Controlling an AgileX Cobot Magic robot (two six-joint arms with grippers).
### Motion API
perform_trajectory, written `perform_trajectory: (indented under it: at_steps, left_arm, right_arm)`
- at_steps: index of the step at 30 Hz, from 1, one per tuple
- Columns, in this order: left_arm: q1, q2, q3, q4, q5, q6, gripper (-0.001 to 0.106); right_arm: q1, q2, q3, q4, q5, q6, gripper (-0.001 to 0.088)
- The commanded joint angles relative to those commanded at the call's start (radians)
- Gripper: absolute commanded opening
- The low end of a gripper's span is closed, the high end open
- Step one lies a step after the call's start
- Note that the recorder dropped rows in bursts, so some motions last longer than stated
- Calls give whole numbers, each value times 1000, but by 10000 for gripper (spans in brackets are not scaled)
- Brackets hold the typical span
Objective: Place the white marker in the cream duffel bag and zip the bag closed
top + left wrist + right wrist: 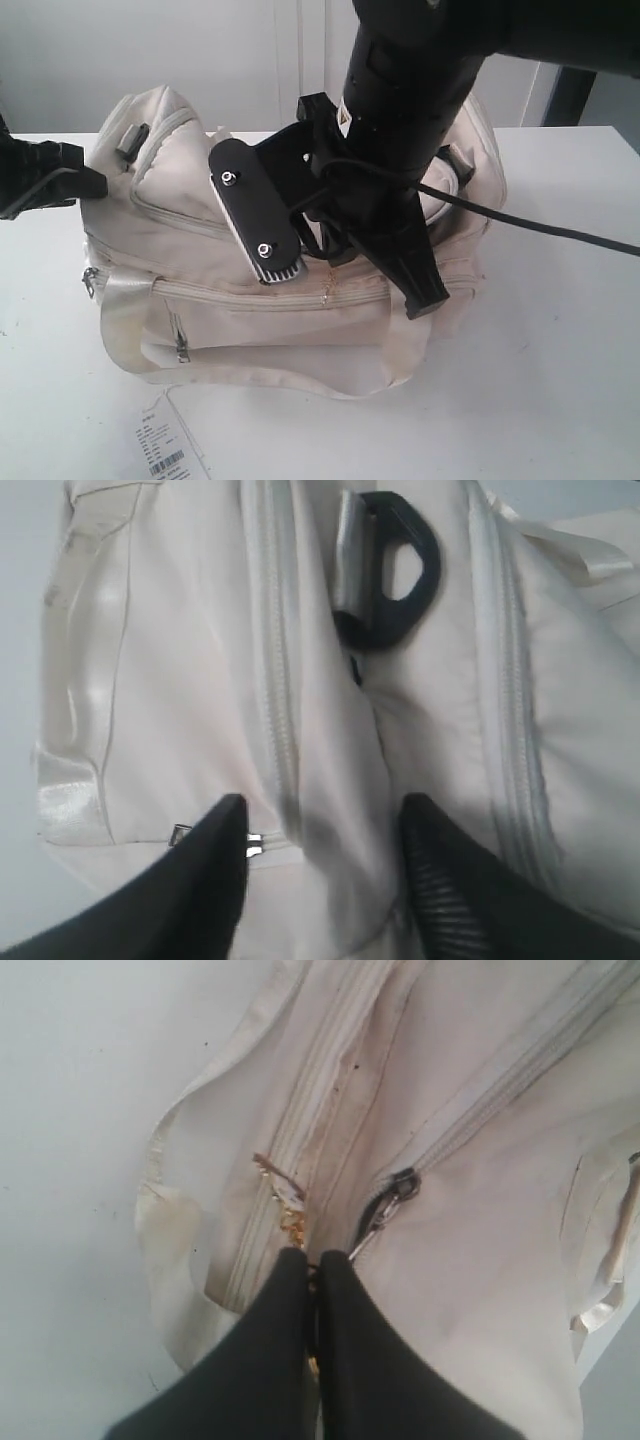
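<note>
Right gripper [315, 1260] pinches the zipper pull [378, 1222] tight, likely to draw the cream duffel bag [480, 1290] closed. Left gripper [322, 810], open, seemingly braces the bag's end.

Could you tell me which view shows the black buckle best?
The left wrist view: the black buckle is large and close. The exterior view shows it small; the right wrist view misses it.
</note>
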Motion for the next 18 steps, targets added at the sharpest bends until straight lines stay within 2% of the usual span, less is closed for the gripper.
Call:
perform_trajectory:
  at_steps: [2, 6, 8, 10, 11, 13, 14, 16, 17, 18]
  left_arm:
    - [0, -43, 0, 31, -7, 0, 748]
    - [0, -206, 0, 111, 24, 0, 753]
    - [-1, -274, 0, 111, 107, 92, 748]
    - [-45, -295, 0, 99, 220, 287, 703]
    - [-91, -295, 0, 81, 269, 418, 665]
    - [-175, -290, 0, 57, 338, 594, 605]
    - [-256, -280, 0, 59, 367, 702, 591]
    - [-360, -263, 18, 63, 338, 844, 591]
    - [-389, -253, 28, 66, 311, 893, 591]
    - [-435, -230, 51, 66, 229, 951, 591]
  right_arm:
    - [0, 0, 0, 0, 0, 21, 0]
    - [0, 0, 0, 0, 0, 35, 0]
    - [0, 0, 0, 0, 0, 35, 0]
    - [0, 0, 0, 0, -1, 38, 0]
    - [0, 0, 0, 0, -1, 38, 0]
    - [0, 0, 0, 0, -1, 68, 0]
    - [0, 0, 0, 0, -3, 98, 0]
    - [0, 0, 0, 0, -10, 154, 0]
    - [0, 0, 0, 0, -12, 169, 0]
    - [0, 0, 0, 0, -12, 172, 0]
